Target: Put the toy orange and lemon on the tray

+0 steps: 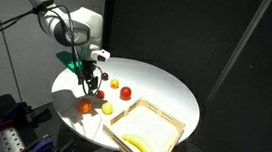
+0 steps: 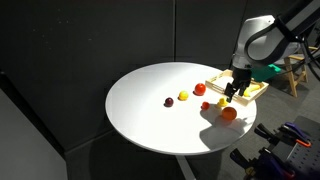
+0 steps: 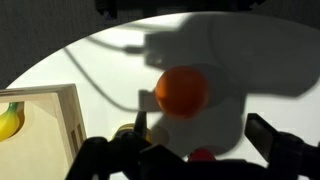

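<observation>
The toy orange [image 1: 85, 107] lies on the round white table near its edge; it also shows in an exterior view [image 2: 229, 114] and in the wrist view [image 3: 182, 90]. The lemon [image 1: 106, 108] lies close beside it, between the orange and the tray, and shows in an exterior view [image 2: 221, 102]. The light-wood tray [image 1: 162, 123] holds a banana [image 1: 139, 145]. My gripper [image 1: 91, 80] hangs open and empty well above the table beside the orange. In the wrist view its fingers [image 3: 205, 132] are spread, with the orange just beyond them.
Several small toy fruits lie on the table: a red-and-yellow one [image 1: 126, 92], a small yellow one [image 1: 114, 82] and a red one [image 1: 104, 78]. A red fruit [image 3: 203, 155] sits under the gripper. The tray's corner [image 3: 60, 105] is at the wrist view's left.
</observation>
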You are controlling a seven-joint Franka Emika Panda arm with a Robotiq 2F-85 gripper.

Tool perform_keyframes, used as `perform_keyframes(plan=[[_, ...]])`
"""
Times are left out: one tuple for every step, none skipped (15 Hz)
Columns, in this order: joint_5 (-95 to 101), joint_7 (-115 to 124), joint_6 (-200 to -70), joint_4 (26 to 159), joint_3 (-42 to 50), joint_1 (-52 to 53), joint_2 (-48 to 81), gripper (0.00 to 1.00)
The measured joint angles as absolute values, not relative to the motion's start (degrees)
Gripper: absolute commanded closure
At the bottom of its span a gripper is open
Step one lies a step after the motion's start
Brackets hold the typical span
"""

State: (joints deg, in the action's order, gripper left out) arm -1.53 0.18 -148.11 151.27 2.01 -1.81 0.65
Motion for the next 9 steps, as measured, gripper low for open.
perform_keyframes(plan=[[-1.5,0.2,-148.6,151.3,2.0,-1.8,1.3,0.00],[-1.5,0.2,-149.2,151.3,2.0,-1.8,1.9,0.00],[-1.5,0.2,-149.6,151.3,2.0,-1.8,2.5,0.00],[-1.5,0.2,-150.1,151.3,2.0,-1.8,3.1,0.00],[-1.5,0.2,-150.7,151.3,2.0,-1.8,3.8,0.00],[-1.4,0.2,-151.3,151.2,2.0,-1.8,4.6,0.00],[-1.2,0.2,-151.9,151.2,2.0,-1.8,5.4,0.00],[-0.8,0.2,-152.5,151.2,2.1,-1.8,6.1,0.00],[-0.3,0.3,-153.1,151.1,2.1,-1.8,6.9,0.00]])
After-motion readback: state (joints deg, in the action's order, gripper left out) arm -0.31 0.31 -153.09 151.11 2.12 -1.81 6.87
